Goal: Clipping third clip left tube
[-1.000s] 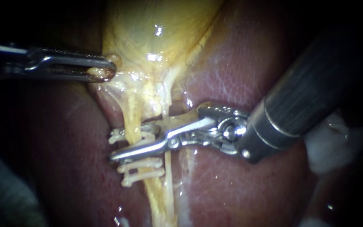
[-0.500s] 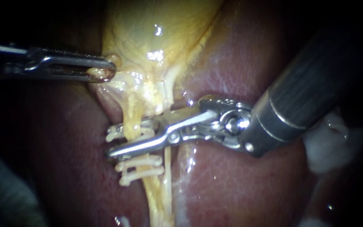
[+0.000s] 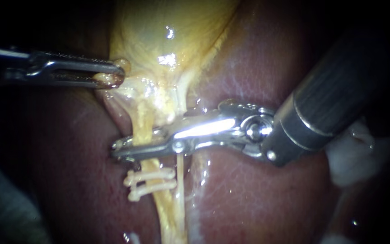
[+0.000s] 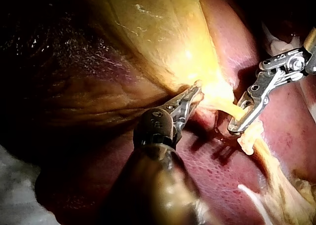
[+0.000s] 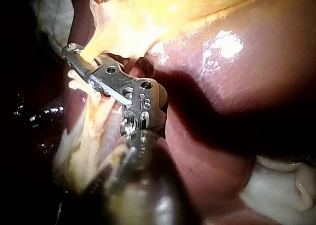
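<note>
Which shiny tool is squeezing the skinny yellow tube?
The right instrument, entering from the right, is clamped across the left tube above two white clips; the left instrument grips the gallbladder instead.

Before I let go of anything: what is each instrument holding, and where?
Left instrument: jaws shut on the gallbladder, at its lower edge. Right instrument: jaws shut across the left tube, just above the two clips on it.

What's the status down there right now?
Left instrument shut on gallbladder. Right instrument shut on left tube, above two clips. Nothing in the way.
</note>
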`<action>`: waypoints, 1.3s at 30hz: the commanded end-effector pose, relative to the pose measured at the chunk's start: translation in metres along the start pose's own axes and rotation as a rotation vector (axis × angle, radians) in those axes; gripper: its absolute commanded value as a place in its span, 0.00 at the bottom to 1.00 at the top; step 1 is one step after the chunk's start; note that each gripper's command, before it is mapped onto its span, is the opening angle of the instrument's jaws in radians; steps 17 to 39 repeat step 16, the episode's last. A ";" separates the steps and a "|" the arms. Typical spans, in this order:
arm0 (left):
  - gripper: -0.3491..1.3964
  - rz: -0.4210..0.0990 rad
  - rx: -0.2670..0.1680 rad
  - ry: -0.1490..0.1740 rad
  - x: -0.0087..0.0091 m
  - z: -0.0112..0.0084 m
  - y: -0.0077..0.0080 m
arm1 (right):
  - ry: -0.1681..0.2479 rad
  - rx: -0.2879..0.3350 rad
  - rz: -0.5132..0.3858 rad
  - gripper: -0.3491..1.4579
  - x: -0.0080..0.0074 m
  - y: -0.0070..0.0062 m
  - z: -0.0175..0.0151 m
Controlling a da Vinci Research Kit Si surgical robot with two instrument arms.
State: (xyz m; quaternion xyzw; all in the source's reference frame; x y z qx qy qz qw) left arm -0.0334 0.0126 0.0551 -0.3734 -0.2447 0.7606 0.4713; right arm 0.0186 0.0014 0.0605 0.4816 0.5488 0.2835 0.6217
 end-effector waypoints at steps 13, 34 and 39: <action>0.00 0.000 0.000 0.000 0.0000 0.0001 0.0000 | -0.002 0.002 0.008 0.00 -0.0001 0.0003 -0.0004; 0.00 0.000 0.000 0.000 0.0000 0.0001 0.0000 | -0.002 0.002 0.008 0.00 -0.0001 0.0003 -0.0004; 0.00 0.000 0.000 0.000 0.0000 0.0001 0.0000 | -0.002 0.002 0.008 0.00 -0.0001 0.0003 -0.0004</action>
